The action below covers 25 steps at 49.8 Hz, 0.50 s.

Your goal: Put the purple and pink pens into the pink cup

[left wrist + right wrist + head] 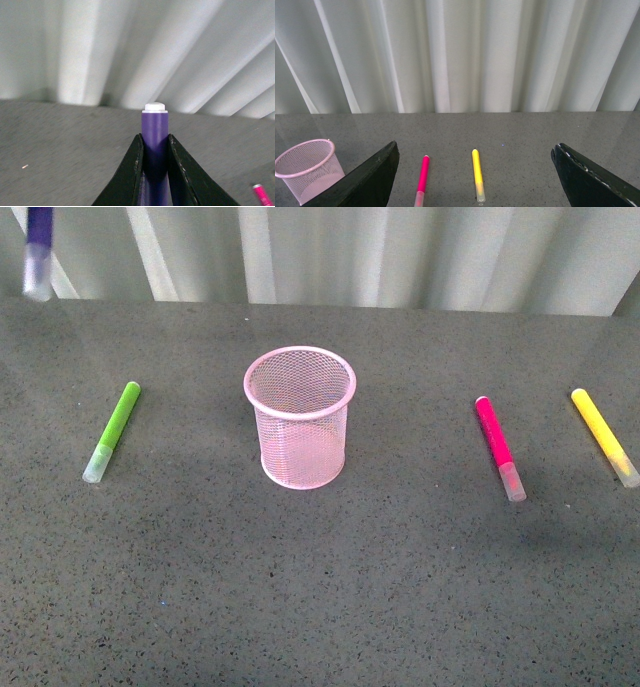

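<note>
left gripper (154,139) clamps the purple pen (38,247), its black fingers (129,171) pressed to both sides of the barrel. the pen hangs high at the far left of the table (320,607), well apart from the pink cup (300,417) and not yet over it. from the front it looks roughly upright, frosted cap lowest; the arm itself is out of that view.

the step in hand appears to be the carry to the cup. done well, it likely means bringing the pen across until its low end sits above the middle of the open rim, keeping it near vertical, lowering it inside the mesh, and letting go only then. a release from this height risks a bounce off the rim or a tipped cup.

right gripper (475,146) hovers with jaws spread wide and empty, held back from the pink pen (498,445), which lies flat on the table to the right of the cup, beside a yellow marker (603,435). a green marker (113,430) lies left of the cup.
</note>
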### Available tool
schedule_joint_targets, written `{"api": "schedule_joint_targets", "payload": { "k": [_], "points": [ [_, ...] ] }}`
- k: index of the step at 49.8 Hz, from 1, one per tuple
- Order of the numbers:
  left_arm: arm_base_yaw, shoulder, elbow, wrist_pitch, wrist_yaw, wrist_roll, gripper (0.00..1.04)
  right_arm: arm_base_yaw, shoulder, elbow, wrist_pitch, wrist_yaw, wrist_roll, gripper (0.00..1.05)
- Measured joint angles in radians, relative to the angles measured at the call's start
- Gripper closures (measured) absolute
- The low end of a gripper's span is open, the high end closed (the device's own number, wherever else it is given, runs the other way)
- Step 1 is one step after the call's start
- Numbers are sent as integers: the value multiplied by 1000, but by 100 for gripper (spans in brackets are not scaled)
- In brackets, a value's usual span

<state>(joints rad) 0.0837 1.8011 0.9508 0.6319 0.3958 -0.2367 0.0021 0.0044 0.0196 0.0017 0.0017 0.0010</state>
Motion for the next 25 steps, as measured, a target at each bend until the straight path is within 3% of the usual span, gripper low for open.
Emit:
{"api": "schedule_joint_targets", "payload": {
  "k": [10,16,25],
  "points": [
    [-240,-19,-166,326,-196,-171,92,0,0,0,0,0,0,7],
    [-357,33,-188,422,-311,-179,92,0,0,0,0,0,0,7],
    [-413,116,-158,454,-381,-198,92,0,0,0,0,0,0,7]
  ]
}}
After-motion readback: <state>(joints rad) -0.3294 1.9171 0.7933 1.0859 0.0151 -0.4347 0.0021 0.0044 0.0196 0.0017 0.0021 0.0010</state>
